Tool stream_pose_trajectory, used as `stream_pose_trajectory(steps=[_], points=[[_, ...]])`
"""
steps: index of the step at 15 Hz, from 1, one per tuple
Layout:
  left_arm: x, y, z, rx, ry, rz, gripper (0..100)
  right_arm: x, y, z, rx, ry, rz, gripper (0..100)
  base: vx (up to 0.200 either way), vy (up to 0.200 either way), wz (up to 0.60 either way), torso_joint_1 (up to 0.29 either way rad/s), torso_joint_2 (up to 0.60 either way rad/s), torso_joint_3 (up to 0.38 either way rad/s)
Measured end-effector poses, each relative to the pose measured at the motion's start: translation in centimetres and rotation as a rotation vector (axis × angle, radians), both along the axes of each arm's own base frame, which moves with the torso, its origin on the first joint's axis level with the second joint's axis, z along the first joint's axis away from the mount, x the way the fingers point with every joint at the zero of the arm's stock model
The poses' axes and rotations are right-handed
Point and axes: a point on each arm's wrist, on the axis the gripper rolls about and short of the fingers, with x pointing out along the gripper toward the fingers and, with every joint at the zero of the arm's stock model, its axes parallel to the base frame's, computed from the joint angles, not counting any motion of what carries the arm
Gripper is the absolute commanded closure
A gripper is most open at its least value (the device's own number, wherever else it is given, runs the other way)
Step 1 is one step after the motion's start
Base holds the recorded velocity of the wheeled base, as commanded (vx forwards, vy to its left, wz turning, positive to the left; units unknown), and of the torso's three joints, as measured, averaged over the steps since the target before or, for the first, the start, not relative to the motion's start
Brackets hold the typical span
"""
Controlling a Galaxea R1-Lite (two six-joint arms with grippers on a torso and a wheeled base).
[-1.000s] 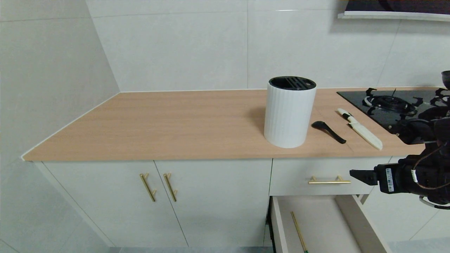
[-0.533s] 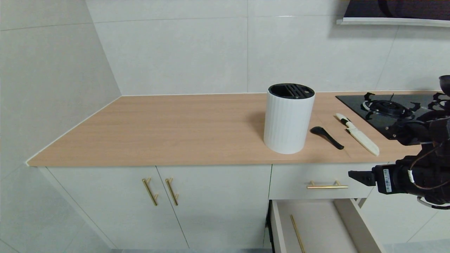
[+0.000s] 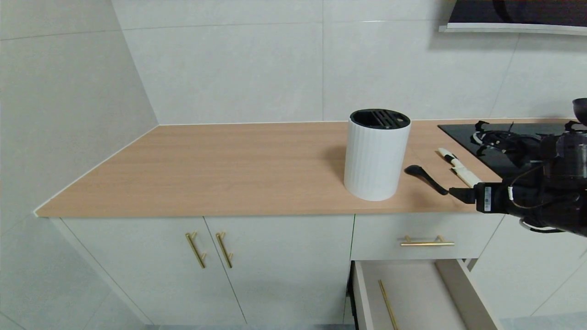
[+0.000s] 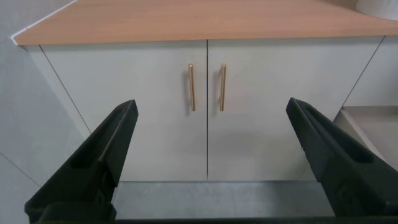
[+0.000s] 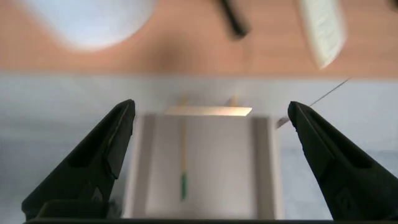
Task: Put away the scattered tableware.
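jaws of the right arm (image 3: pixel 527 201) have moved closer to the black spoon.

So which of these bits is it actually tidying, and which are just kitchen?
Job: black spoon, white knife, ribbed white utensil holder, open drawer, chopsticks in it.
Just there: gas hob, cupboard doors, extractor hood.

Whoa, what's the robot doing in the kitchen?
It is tidying tableware. Its right gripper, open and empty, hovers at the front edge of the counter, close to the black spoon and the knife lying beside the white holder. Below, a drawer stands open with chopsticks inside. The left gripper, open too, holds nothing.
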Motion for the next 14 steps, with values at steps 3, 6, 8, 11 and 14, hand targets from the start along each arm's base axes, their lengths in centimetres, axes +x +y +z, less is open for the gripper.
stream_pose_trajectory(steps=[3, 6, 8, 11, 14], points=[[0.0, 0.0, 0.0, 0.0, 0.0, 0.0, 0, 3.4, -1.1, 0.1, 0.017, -0.028, 0.032, 0, 0.0, 0.0, 0.0, 0.0, 0.0, 0.0], [0.0, 0.0, 0.0, 0.0, 0.0, 0.0, 0, 6.6, -1.6, -0.2, -0.001, -0.044, 0.124, 0, 0.0, 0.0, 0.0, 0.0, 0.0, 0.0], [0.0, 0.0, 0.0, 0.0, 0.0, 0.0, 0, 8.5, -1.6, -0.6, 0.015, -0.051, 0.17, 0, 0.0, 0.0, 0.0, 0.0, 0.0, 0.0], [0.0, 0.0, 0.0, 0.0, 0.0, 0.0, 0, 11.2, -2.4, -1.6, 0.041, -0.051, 0.217, 0, 0.0, 0.0, 0.0, 0.0, 0.0, 0.0], [0.0, 0.0, 0.0, 0.0, 0.0, 0.0, 0, 12.5, -3.1, -2.9, 0.031, -0.039, 0.293, 0, 0.0, 0.0, 0.0, 0.0, 0.0, 0.0]])
